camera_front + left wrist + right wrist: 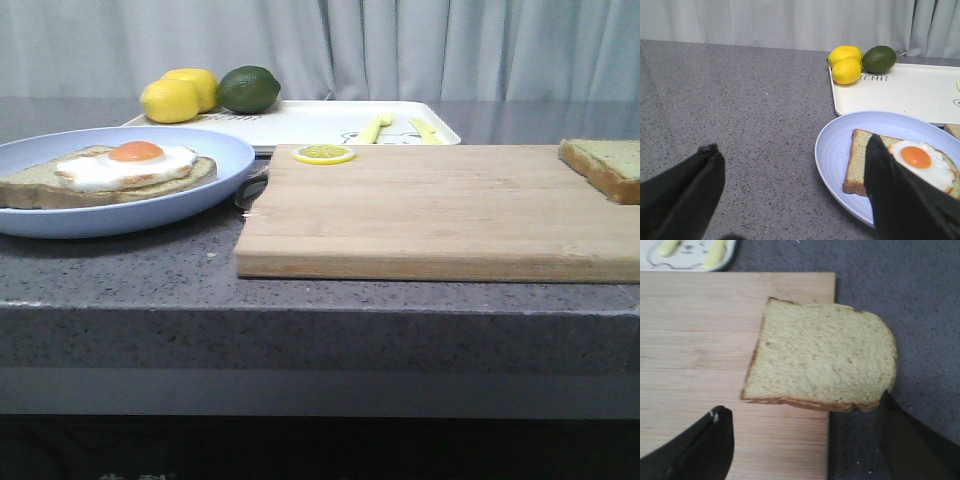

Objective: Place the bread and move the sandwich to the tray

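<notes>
**Counter, board and tray: both claws open, nothing held**

Surface: dark grey speckled stone counter (150, 270) with a thick front edge. Pale grey curtain (420, 45) hangs in folds behind it, closing off the room.

Wooden cutting board (430, 210) lies flat on the counter, right of centre. A yellow lemon slice (323, 154) rests on its far left corner. The bread (822, 362) lies flat at the board's right end, partly overhanging the edge onto the counter side.

Left of the board: pale blue plate (215, 150), its rim just beside the board's left edge. On it the sandwich (125, 170), a tan slice topped with a fried egg, yolk up.

Behind both: white tray (905, 95), empty in the middle, with two lemons (846, 63) and a lime (879, 58) at its left end and yellow utensils (400, 128) near its right.

Left claw (795, 195): fingers spread wide, holding nothing, above the counter beside the plate.
Right claw (805, 445): fingers spread wide, holding nothing, just short of the bread.
</notes>
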### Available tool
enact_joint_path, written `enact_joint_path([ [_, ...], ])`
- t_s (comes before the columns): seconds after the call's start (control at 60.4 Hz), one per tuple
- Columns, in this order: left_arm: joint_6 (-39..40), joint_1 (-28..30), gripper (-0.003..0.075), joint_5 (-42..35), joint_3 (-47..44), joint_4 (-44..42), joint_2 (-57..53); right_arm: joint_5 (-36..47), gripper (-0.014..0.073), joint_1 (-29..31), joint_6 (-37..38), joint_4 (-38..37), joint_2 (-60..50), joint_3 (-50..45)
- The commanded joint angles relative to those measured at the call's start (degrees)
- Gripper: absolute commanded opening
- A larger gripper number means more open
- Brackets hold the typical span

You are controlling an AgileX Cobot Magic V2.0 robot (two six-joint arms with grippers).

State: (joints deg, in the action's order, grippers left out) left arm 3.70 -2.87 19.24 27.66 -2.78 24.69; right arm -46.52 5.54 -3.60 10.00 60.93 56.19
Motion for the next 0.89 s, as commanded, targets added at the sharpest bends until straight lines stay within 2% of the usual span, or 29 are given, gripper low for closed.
enact_joint_path([
  [0.0,0.18,0.05,0.0568,-4.68,2.19,-0.09,0.61,0.31,0.0594,3.78,-0.07,-0.38,5.32,4.63],
  [0.215,0.18,0.05,0.0568,-4.68,2.19,-0.09,0.61,-3.4,0.0594,12.31,-2.71,4.21,16.24,9.46],
  [0.364,0.18,0.05,0.0568,-4.68,2.19,-0.09,0.61,-7.35,0.0594,17.17,-13.31,16.88,21.98,13.01],
  [0.58,0.18,0.05,0.0568,-4.68,2.19,-0.09,0.61,-21.64,0.0594,23.09,-23.83,29.66,32.79,21.24],
  [0.679,0.18,0.05,0.0568,-4.68,2.19,-0.09,0.61,-25.55,0.0594,23.33,-25.92,31.87,36.53,23.76],
  [0.878,0.18,0.05,0.0568,-4.68,2.19,-0.09,0.61,-26.57,0.0594,23.27,-26.95,32.14,39.68,25.6],
])
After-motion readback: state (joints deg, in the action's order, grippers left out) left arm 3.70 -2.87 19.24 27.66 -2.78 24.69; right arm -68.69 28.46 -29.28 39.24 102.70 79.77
